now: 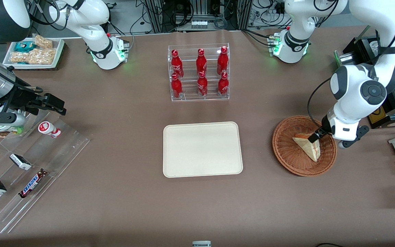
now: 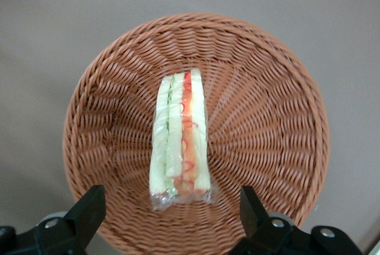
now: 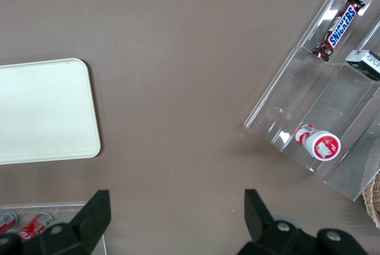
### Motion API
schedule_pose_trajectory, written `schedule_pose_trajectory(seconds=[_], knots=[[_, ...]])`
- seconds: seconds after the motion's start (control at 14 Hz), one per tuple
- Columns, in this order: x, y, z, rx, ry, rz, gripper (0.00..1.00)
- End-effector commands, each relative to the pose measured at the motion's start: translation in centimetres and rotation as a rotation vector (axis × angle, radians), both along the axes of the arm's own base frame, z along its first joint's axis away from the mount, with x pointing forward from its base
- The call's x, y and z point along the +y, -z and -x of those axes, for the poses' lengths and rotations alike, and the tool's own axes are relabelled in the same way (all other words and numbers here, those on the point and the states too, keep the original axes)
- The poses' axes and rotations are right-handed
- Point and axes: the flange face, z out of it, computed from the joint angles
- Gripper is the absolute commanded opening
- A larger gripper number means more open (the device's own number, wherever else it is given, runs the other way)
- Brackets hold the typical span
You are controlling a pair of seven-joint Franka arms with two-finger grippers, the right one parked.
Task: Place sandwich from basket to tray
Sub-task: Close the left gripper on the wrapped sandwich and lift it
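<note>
The front camera looks steeply down over the whole tabletop (image 1: 122, 206), facing my two arms. My left wrist camera looks straight down, close above the basket (image 2: 119, 88), past my tool (image 2: 172, 216), its fingers spread wide. Both views share the basket and the sandwich (image 2: 181, 136). The right wrist camera looks down on the tray (image 3: 41, 112), which the front view also shows.

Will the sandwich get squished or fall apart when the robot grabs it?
Probably a little squishy: the sandwich is soft white bread with thin filling layers. It looks wrapped in clear film, which should hold it together but may be slippery. The open gripper hangs over the basket, fingers either side, so a gentle squeeze seems wise.
</note>
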Motion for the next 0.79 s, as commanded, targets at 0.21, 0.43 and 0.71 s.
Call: schedule_pose_trajectory(seconds=[0.21,0.43,0.71], knots=[[0.0,5.3,-0.2,0.050,-0.109,-0.007,0.92],[0.1,5.6,-0.3,0.063,-0.095,-0.008,0.07],[-0.2,1.2,-3.1,0.093,-0.090,-0.016,0.00]])
